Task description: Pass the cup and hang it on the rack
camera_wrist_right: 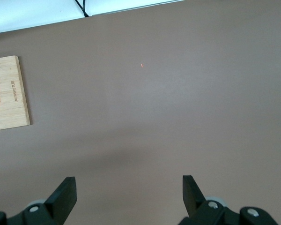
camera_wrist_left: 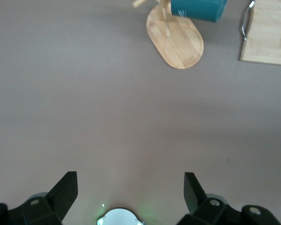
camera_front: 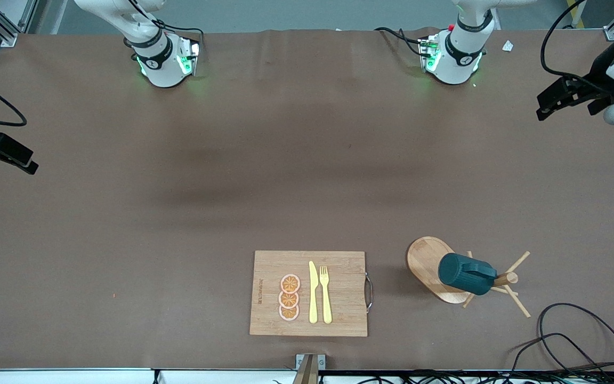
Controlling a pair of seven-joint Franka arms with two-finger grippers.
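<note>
The dark teal cup (camera_front: 464, 273) hangs on its side on a peg of the light wooden rack (camera_front: 428, 260), which stands toward the left arm's end of the table, beside the cutting board. In the left wrist view the cup (camera_wrist_left: 199, 8) and the rack's oval base (camera_wrist_left: 178, 42) also show. My left gripper (camera_front: 552, 102) is open and empty, high over the left arm's end of the table; its open jaws show in the left wrist view (camera_wrist_left: 130, 190). My right gripper (camera_front: 11, 154) is open and empty over the right arm's end, also shown in the right wrist view (camera_wrist_right: 129, 190).
A wooden cutting board (camera_front: 339, 314) with a yellow knife (camera_front: 313, 293), a yellow fork (camera_front: 325, 293) and orange slices (camera_front: 289, 297) lies near the front camera's edge. Black cables (camera_front: 579, 341) lie beside the rack at the table's corner.
</note>
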